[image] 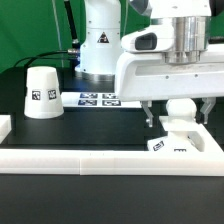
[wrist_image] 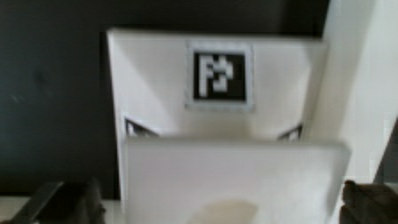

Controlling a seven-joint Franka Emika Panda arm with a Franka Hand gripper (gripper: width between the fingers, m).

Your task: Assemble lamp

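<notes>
Bulb (image: pixel 180 108) atop base (image: pixel 172 141) — between spread fingers (image: pixel 150 116), touching neither.

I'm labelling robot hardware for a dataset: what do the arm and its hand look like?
The arm is glossy white with rounded joints and a small dark mark low down. The hand is a white blocky body under a silver cylinder, with a grey oval patch and two thin grey fingers.

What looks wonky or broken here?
Nothing stands out. The shade stands upright on the table, apart from the rest. The bulb stands straight on the base, and the open gripper hangs around it.
</notes>
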